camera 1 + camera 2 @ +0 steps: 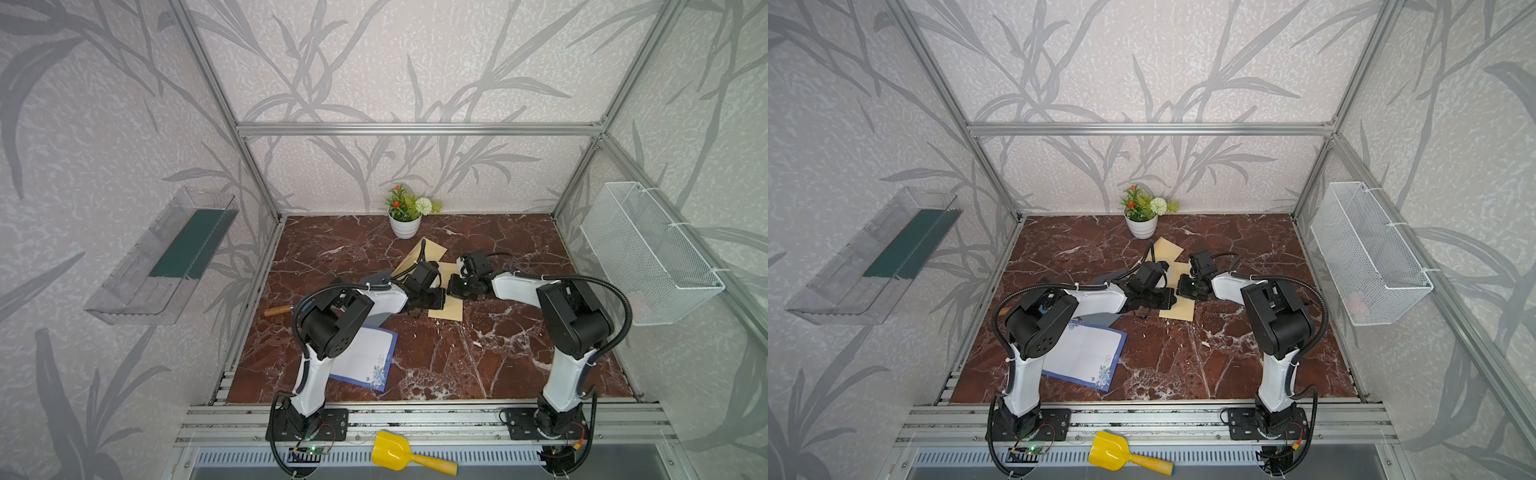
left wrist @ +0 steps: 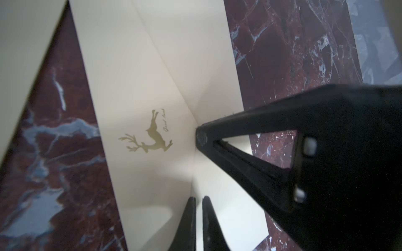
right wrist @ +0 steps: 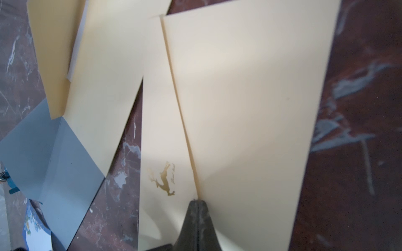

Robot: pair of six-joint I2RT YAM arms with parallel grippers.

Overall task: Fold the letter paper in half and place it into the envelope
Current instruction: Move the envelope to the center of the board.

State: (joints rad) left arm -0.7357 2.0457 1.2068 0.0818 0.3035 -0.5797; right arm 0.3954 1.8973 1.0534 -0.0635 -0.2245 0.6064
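both arms reach in over the middle of the marble table (image 1: pixel 457 365) and meet nose to nose above a cream envelope (image 1: pixel 451 309) lying flat

left gripper (image 2: pixel 199 198): fingers almost together, only a thin slit between them, tips at the flap's free edge; can't tell if card is nipped in the slit

right gripper (image 3: pixel 197 202): fingers pressed tight together, tip set right on the point of the flap's free edge; whether card is caught between them is unclear

flap lies folded over the body, gold deer print (image 2: pixel 152 134) on it, just beside the right gripper's tip

letter paper (image 1: pixel 365 353), white with a blue border and a floral corner, lies flat and unfolded near the table's front edge by the left arm's base, well apart from the envelope, partly hidden by that arm

second cream envelope (image 1: pixel 432 249) just behind the grippers; grey-blue envelope (image 3: pixel 54 152) beside it under the left arm

flower pot (image 1: pixel 405 224) at the back wall
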